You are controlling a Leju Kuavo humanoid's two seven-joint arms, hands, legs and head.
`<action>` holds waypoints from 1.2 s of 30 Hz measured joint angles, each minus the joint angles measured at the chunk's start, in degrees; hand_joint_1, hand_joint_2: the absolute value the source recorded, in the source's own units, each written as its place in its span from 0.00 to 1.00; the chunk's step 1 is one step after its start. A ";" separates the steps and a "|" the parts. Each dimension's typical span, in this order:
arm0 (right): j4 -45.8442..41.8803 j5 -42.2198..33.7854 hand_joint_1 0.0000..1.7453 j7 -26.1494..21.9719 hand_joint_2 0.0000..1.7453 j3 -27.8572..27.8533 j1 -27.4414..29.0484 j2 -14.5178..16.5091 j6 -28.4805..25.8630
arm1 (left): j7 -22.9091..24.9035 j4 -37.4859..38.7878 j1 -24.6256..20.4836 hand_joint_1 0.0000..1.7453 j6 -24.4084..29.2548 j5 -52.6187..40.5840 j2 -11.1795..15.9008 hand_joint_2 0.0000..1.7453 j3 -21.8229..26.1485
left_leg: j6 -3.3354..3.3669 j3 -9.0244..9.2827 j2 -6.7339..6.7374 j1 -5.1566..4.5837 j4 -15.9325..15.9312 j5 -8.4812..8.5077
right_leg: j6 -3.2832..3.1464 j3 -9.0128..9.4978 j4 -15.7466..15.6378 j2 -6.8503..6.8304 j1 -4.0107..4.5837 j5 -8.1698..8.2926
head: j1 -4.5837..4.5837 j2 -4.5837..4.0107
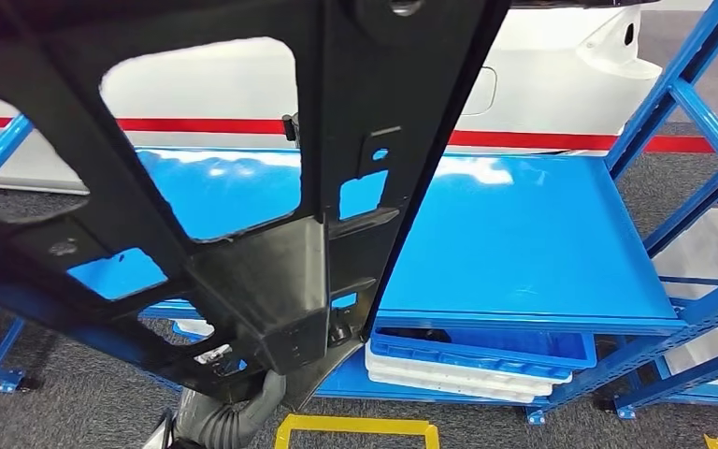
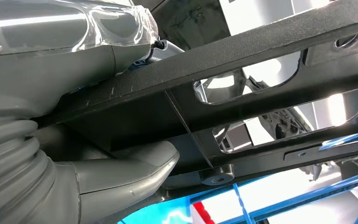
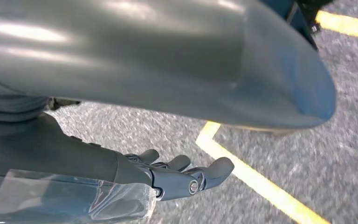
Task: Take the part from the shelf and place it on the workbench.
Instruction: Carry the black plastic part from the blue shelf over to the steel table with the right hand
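The part (image 1: 271, 281) is a large black metal frame with several cut-out openings. It is held up close in the head view, in front of the blue shelf (image 1: 542, 234). My left hand (image 1: 238, 402) grips it from below at its lower end. In the left wrist view the thick grey thumb (image 2: 135, 168) presses under the part (image 2: 242, 70) and the plastic-wrapped fingers (image 2: 98, 42) lie over its upper face. My right hand (image 3: 172, 179) hangs over the grey floor with its fingers stretched out and nothing in them.
The blue shelf board is bare, with blue uprights (image 1: 673, 103) at its right. A blue tray on white trays (image 1: 477, 360) lies on the lower level. A white car body with a red stripe (image 1: 542, 84) stands behind. Yellow floor lines (image 1: 355, 430) mark the grey carpet.
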 joint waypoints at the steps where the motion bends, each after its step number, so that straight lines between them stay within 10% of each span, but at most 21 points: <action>1: 0.00 -0.01 0.00 -0.01 0.00 -0.02 -0.07 0.02 -0.01 | 0.04 -0.01 -0.01 1.00 0.04 -0.12 -0.01 1.00 -0.04 | -0.32 -1.07 0.02 0.12 2.62 -1.75 | -0.28 -0.06 -0.12 -0.03 -0.14 0.18 | -0.08 0.00; 5: 0.00 -0.01 0.00 0.11 0.00 -0.05 -0.04 0.05 0.01 | 0.17 -0.01 0.11 1.00 0.11 -0.38 -0.04 1.00 -0.29 | -1.33 -6.85 0.04 0.75 16.75 -8.18 | -0.61 -0.69 -0.09 -0.13 -0.17 0.59 | -0.23 -0.01; 7: 0.00 0.01 0.00 0.21 0.00 -0.04 0.01 0.07 0.01 | 0.28 -0.01 0.12 1.00 0.13 -0.40 -0.04 1.00 -0.49 | -1.51 -5.04 0.04 1.00 13.94 -6.39 | -0.49 -0.89 -0.07 -0.11 -0.22 0.83 | -0.24 -0.01; 11: 0.00 -0.08 0.00 0.44 0.00 -0.06 -0.05 0.14 0.01 | 0.39 -0.02 -0.02 1.00 0.13 -0.39 -0.14 1.00 -0.81 | -1.21 2.82 -0.04 0.98 -1.68 -0.45 | 0.39 -1.22 0.04 -0.04 -0.10 1.38 | -0.25 0.00; 15: 0.00 -0.57 0.00 0.75 0.00 -0.14 -0.02 0.14 0.01 | 0.44 -0.03 -0.08 1.00 0.13 0.01 -0.28 1.00 -1.11 | 0.14 2.37 0.07 0.58 -2.37 0.60 | 1.66 -1.89 0.24 0.10 -0.27 1.81 | -0.20 0.00; 20: 0.00 -0.96 0.00 1.15 0.00 -0.23 0.05 0.19 0.01 | 0.41 -0.03 -0.28 1.00 0.16 0.39 -0.68 1.00 -1.40 | 1.76 0.84 1.40 0.41 -2.52 2.07 | 2.56 -7.81 15.51 0.08 -0.64 -8.02 | 0.13 -0.01; 22: 0.00 -0.97 0.00 1.24 0.00 -0.26 0.11 0.20 0.01 | 0.40 -0.04 -0.29 1.00 0.15 0.40 -0.72 1.00 -1.55 | 1.82 0.21 1.97 0.11 -2.46 2.53 | 2.55 -7.94 18.63 0.06 -0.62 -8.96 | 0.13 -0.01; 26: 0.00 -0.71 0.00 1.28 0.00 -0.31 0.03 0.19 0.01 | 0.31 -0.04 -0.43 1.00 0.18 0.55 -0.74 1.00 -1.75 | 1.23 -0.41 2.34 -0.16 -2.43 3.34 | 1.64 2.23 3.26 -0.16 -0.29 -3.94 | 0.11 -0.01; 28: 0.00 -0.51 0.00 1.27 0.00 -0.31 0.00 0.18 0.01 | 0.21 -0.05 -0.62 1.00 0.21 0.73 -0.77 1.00 -1.80 | 0.70 -0.63 2.42 -0.16 -2.33 3.77 | 1.17 4.44 -0.86 -0.31 0.20 -3.15 | 0.13 -0.01; 32: 0.02 -0.39 0.00 1.28 0.00 -0.31 -0.05 0.19 0.00 | -0.08 -0.05 -0.78 1.00 0.21 1.21 -0.87 1.00 -2.02 | -0.62 -2.05 1.87 0.04 -0.48 2.64 | -0.10 3.34 -1.10 -0.32 0.06 -1.87 | 0.10 -0.01; 36: 0.00 -0.08 0.00 1.26 0.00 -0.31 -0.15 0.26 -0.01 | -0.12 -0.05 -0.79 1.00 0.21 1.51 -0.85 1.00 -2.29 | -1.59 -7.25 0.98 0.40 14.00 -6.27 | -0.83 1.27 -1.12 -0.33 0.04 -0.25 | -0.06 0.00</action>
